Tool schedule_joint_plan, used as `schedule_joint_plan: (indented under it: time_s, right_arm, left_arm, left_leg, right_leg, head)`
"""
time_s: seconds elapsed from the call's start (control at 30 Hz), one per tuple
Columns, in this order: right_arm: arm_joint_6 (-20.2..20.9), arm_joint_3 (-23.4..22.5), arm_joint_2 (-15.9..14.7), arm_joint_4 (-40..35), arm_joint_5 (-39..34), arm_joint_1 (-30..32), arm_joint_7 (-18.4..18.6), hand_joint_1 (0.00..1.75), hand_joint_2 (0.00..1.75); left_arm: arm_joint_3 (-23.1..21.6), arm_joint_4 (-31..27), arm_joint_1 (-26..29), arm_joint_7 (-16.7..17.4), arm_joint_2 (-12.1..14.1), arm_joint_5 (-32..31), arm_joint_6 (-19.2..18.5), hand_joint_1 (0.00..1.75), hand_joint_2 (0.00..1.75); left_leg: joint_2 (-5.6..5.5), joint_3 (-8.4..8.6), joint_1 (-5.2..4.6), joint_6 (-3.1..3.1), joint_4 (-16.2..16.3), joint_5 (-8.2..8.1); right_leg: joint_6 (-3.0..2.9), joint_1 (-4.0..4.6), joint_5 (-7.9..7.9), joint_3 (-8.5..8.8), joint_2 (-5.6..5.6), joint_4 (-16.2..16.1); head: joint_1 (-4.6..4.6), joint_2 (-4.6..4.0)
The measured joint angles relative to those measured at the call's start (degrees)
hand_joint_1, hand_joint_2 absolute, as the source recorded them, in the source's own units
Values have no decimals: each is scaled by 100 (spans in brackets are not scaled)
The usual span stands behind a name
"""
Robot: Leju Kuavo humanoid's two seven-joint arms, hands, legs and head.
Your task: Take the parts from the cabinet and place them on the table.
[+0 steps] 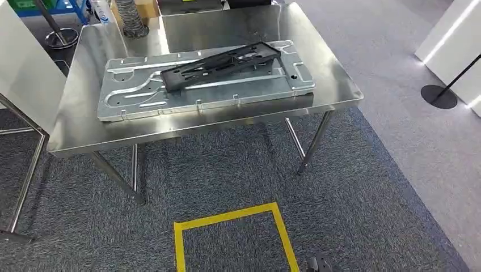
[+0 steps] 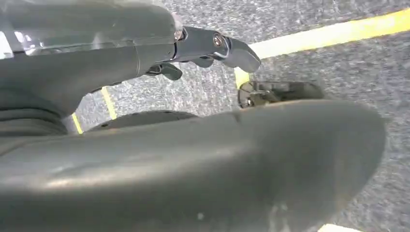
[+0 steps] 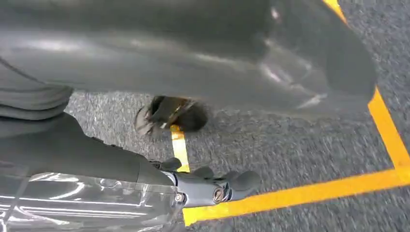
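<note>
A large silver sheet-metal panel (image 1: 204,82) lies flat on the steel table (image 1: 85,127). A long black plastic frame (image 1: 221,63) rests slantwise on top of it. The table stands a step ahead of me. Both arms hang down at my sides over the carpet. My left hand (image 2: 198,46) holds nothing, its dark fingers stretched out above the grey carpet. My right hand (image 3: 203,188) is likewise empty, fingers extended over a strip of yellow tape (image 3: 300,193).
A yellow tape square (image 1: 232,218) marks the carpet (image 1: 351,187) just before the table. The legs of another metal frame (image 1: 25,170) stand at the left. A black stanchion base (image 1: 438,96) and a white panel sit at the right.
</note>
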Motion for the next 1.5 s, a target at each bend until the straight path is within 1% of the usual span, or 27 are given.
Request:
schedule_joint_plan:
  time_s: [0.03,0.07,0.17,0.2,0.23,0.3,0.33,0.4,0.47,0.5,0.53,0.67,0.7,0.73,0.77,0.83,0.87,0.93,1.0,1.03,1.17,1.2,1.27,1.33,1.37,1.43,1.5]
  right_arm:
    - [26,-7,39,-2,2,-51,-46,0,0]
    - [26,-18,55,-4,9,-73,-90,0,0]
    - [-12,-44,102,0,65,-54,-148,0,0]
    - [-78,-44,102,4,102,-57,-142,0,0]
    - [-137,-44,100,4,151,-56,-138,0,0]
    - [-199,-44,89,2,175,-56,-131,0,0]
    - [-201,-44,87,2,179,-60,-131,0,0]
    - [-230,-44,89,4,190,-54,-131,0,0]
    - [-227,-44,89,4,199,-52,-133,0,0]
    - [-225,-44,89,4,208,-53,-144,0,0]
    - [-225,-44,89,4,216,-47,-155,0,0]
    - [-265,-44,94,2,271,-56,-186,0,0]
    - [-271,-44,92,2,280,-57,-192,0,0]
    - [-306,-44,89,2,286,-57,-205,0,0]
    - [-339,-46,89,2,286,-51,-212,0,0]
    - [-339,-57,89,4,286,-17,-216,0,0]
    - [-337,-59,89,4,291,-6,-223,0,0]
    - [-319,-66,89,7,310,-7,-227,0,0]
    - [-319,-74,89,7,341,-16,-232,0,0]
    - [-319,-79,89,4,341,-31,-234,0,0]
    - [-282,-81,89,7,376,-30,-249,0,0]
    - [-280,-81,105,9,393,-37,-249,0,0]
    - [-278,-81,94,7,431,-64,-249,0,0]
    - [-262,-81,94,7,446,-58,-249,0,0]
    - [-258,-81,96,7,448,-57,-249,0,0]
    - [-258,-81,96,7,455,-55,-249,0,0]
    - [-258,-81,96,7,459,-57,-249,0,0]
  left_arm:
    - [-42,-7,-2,-46,2,-20,57,0,0]
    - [-63,-7,-4,-57,2,-50,96,0,0]
    - [-105,-11,24,-65,0,-109,207,0,0]
    - [-111,-11,28,-74,0,-131,221,0,0]
    - [-122,-11,42,-83,0,-161,225,0,0]
    - [-157,-11,58,-124,-2,-194,242,0,0]
    - [-177,-11,55,-146,0,-212,245,0,0]
    - [-216,-11,53,-168,-2,-245,249,0,0]
    - [-240,-11,45,-170,-2,-253,251,0,0]
    - [-254,-11,29,-173,0,-269,251,0,0]
    - [-260,-11,-5,-179,2,-291,251,0,0]
    - [-297,-11,-38,-212,0,-308,242,0,0]
    - [-302,-11,-28,-214,-11,-308,242,0,0]
    - [-304,-11,-31,-214,-13,-310,240,0,0]
    - [-308,-11,-43,-214,-13,-308,234,0,0]
    - [-308,-11,-39,-179,-22,-286,205,0,0]
    - [-306,-11,-28,-149,-22,-265,192,0,0]
    - [-306,-11,-10,-122,-22,-240,166,0,0]
    - [-304,-11,-12,-118,-22,-227,138,0,0]
    - [-302,-11,-11,-118,-22,-223,120,0,0]
    - [-293,-11,14,-116,-24,-186,105,0,0]
    - [-286,-11,25,-118,-20,-181,105,0,0]
    - [-280,-11,31,-124,-20,-181,105,0,0]
    - [-273,-11,31,-129,-20,-181,103,0,0]
    - [-269,-11,30,-133,-20,-181,103,0,0]
    - [-267,-11,31,-133,-20,-181,100,0,0]
    - [-264,-11,12,-135,-17,-181,98,0,0]
  left_leg:
    - [0,-109,-17,-47,94,26]
    - [9,-143,-8,-87,118,59]
    - [-7,-178,50,-215,95,205]
    - [-30,-223,97,-233,171,71]
    - [-33,-327,95,-245,400,-256]
    - [-32,-600,101,-278,1265,-904]
    - [-32,-711,102,-290,1701,-1036]
    - [-33,-638,101,-286,1930,-827]
    - [2,-29,99,-252,1111,-470]
    - [124,371,92,-221,540,-411]
    - [305,622,42,-196,140,-580]
    - [148,547,2,-41,34,-526]
    - [126,586,59,26,-32,-456]
    - [110,544,53,62,-38,-424]
    - [93,491,49,104,-29,-392]
    - [45,409,20,123,-13,-329]
    - [30,367,9,119,12,-296]
    - [-3,278,1,109,80,-275]
    - [-29,206,0,88,148,-261]
    - [-35,166,-7,62,179,-245]
    - [-36,105,-6,-68,174,-119]
    - [-47,66,-21,-102,211,-148]
    - [-58,-108,16,-168,632,-700]
    - [-58,-330,52,-220,1482,-1284]
    - [-57,-366,58,-238,1812,-1450]
    - [-55,-20,70,-247,1576,-1363]
    - [-52,763,85,-257,473,-1059]
  right_leg:
    - [2,54,-321,423,3,-677]
    - [-93,76,-455,504,16,-879]
    - [-243,128,-334,412,-3,-875]
    - [-294,124,-279,373,-68,-880]
    - [-347,130,-233,318,-79,-878]
    - [-383,154,-141,209,-132,-874]
    - [-386,171,-97,148,-164,-869]
    - [-376,189,-30,40,-235,-847]
    - [-349,193,4,-41,-313,-808]
    - [-340,196,9,-50,-354,-781]
    - [-317,220,8,-67,-405,-763]
    - [-188,218,80,-63,-584,-765]
    - [-139,215,21,-88,-536,-693]
    - [-108,200,-153,-173,-280,-513]
    - [-100,188,-432,-346,-130,-122]
    - [-76,177,-882,-739,-54,814]
    - [-73,175,-947,-829,-52,1049]
    - [-85,170,-686,-596,-52,687]
    - [-132,170,-227,9,-46,-370]
    - [-165,182,-263,163,-14,-713]
    - [-265,250,-99,68,-18,-709]
    - [-310,176,-6,17,-47,-779]
    - [-385,181,113,-114,-65,-788]
    - [-380,195,231,-283,-78,-779]
    - [-373,196,302,-390,-87,-764]
    - [-341,184,426,-589,-88,-727]
    - [-291,165,548,-763,-87,-688]
  head:
    - [0,0]
    - [-2,0]
    - [0,0]
    - [-2,0]
    - [-2,0]
    - [-2,0]
    - [-2,0]
    - [-2,0]
    - [-2,0]
    - [-2,0]
    - [-2,0]
    - [-2,0]
    - [-2,0]
    - [-2,0]
    - [0,0]
    - [0,0]
    - [-2,0]
    - [-2,0]
    - [0,0]
    - [-2,0]
    - [-2,0]
    - [0,0]
    - [-2,0]
    - [-2,0]
    - [-2,0]
    - [-2,0]
    - [-2,0]
